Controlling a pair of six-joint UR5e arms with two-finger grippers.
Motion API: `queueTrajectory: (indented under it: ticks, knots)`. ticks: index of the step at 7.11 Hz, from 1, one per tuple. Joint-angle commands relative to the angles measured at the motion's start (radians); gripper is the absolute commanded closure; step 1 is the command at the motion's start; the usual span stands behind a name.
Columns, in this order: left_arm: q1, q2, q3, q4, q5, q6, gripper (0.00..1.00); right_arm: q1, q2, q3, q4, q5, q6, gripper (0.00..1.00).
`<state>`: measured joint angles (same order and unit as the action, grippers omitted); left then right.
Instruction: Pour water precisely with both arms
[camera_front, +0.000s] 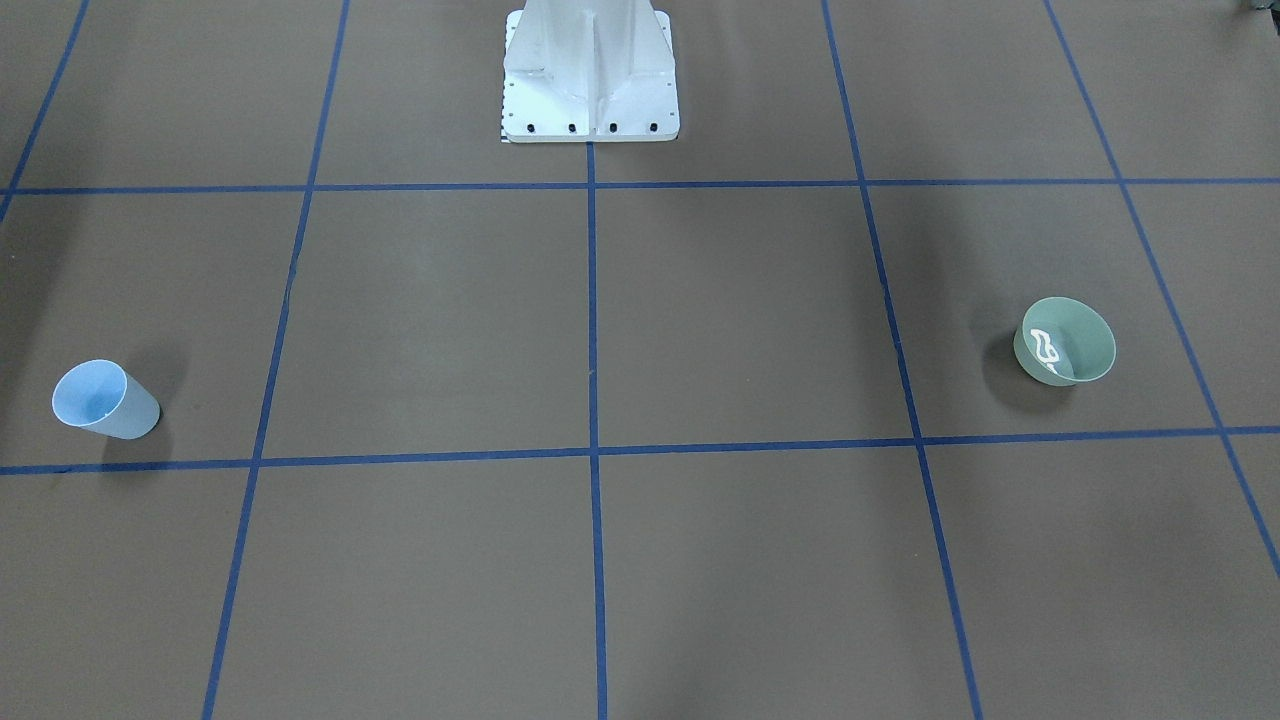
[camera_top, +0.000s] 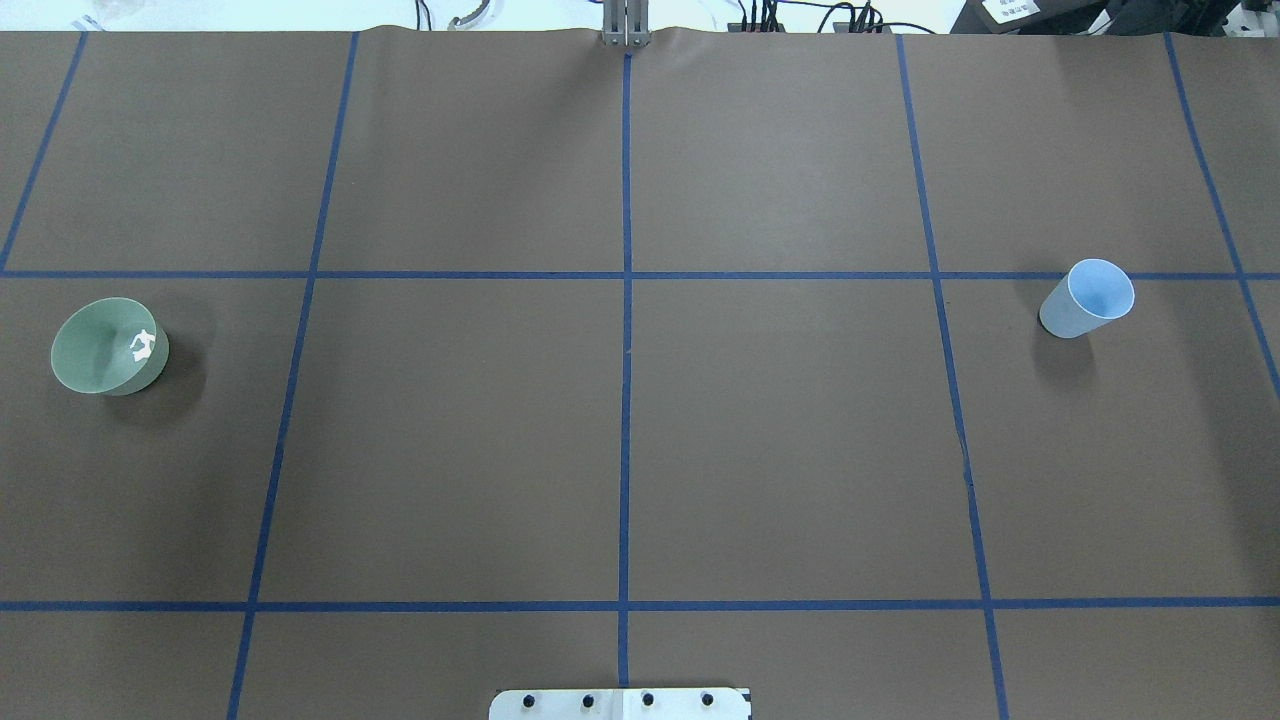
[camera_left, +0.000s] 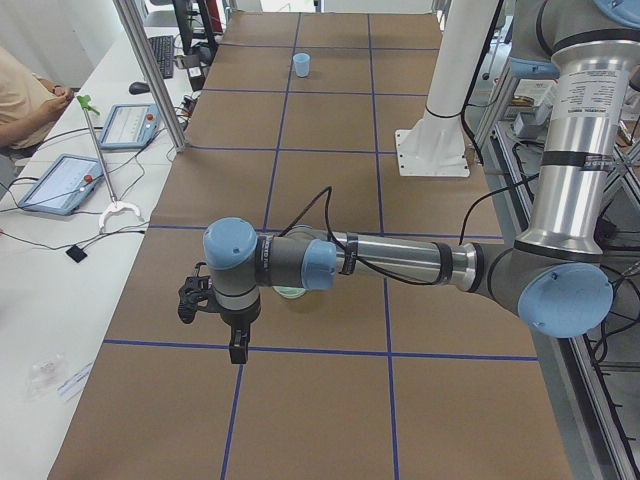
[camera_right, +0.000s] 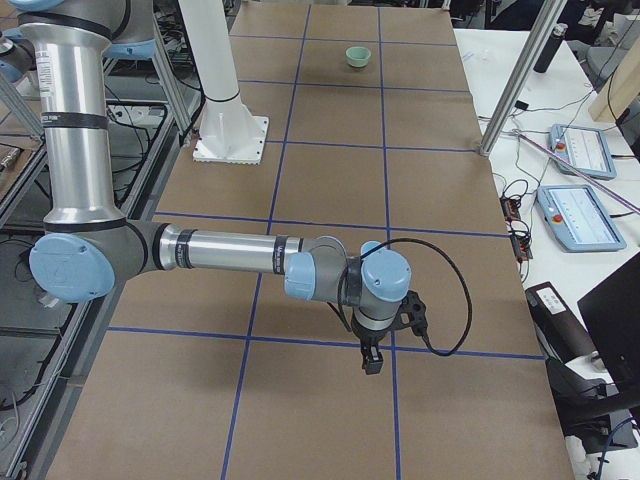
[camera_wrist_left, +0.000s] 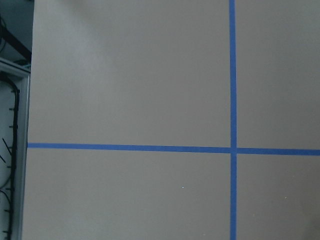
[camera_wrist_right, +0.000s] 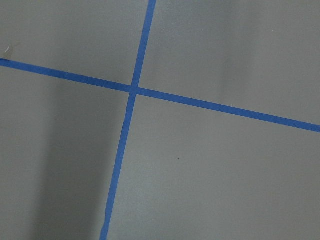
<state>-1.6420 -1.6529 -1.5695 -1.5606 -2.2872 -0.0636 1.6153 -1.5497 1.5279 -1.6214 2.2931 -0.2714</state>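
A light blue cup (camera_front: 100, 400) stands upright on the brown table, on my right side (camera_top: 1088, 297). A green bowl (camera_front: 1065, 342) with a white mark inside stands on my left side (camera_top: 108, 347). My left arm (camera_left: 400, 262) reaches out over the table and hides most of the bowl (camera_left: 290, 292). Its left gripper (camera_left: 239, 352) points down above the table; I cannot tell whether it is open or shut. My right arm (camera_right: 230, 252) reaches out likewise. Its right gripper (camera_right: 371, 362) points down; I cannot tell its state. Both wrist views show table and tape, the left one also a metal frame and cables.
The white pedestal base (camera_front: 590, 75) stands at the table's middle on the robot side. Blue tape lines (camera_top: 626, 400) divide the table into squares. Metal posts (camera_left: 150, 70), tablets (camera_left: 55, 182) and a seated person (camera_left: 25, 100) are along the far side.
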Motion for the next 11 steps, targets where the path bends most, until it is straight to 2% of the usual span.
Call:
queueTrajectory:
  ticks: [1,2,11]
  knots:
    - [0.011,0.086,0.009,-0.184,-0.032,0.058,0.0,0.0,-0.007,-0.002,0.015,0.0,0.0,0.0]
    - [0.049,0.111,0.008,-0.202,-0.032,0.065,0.0,0.0,-0.009,-0.002,0.02,0.0,0.0,0.0]
    - [0.05,0.143,0.032,-0.208,-0.029,0.065,0.0,0.0,-0.015,0.008,0.021,0.0,0.0,0.0]
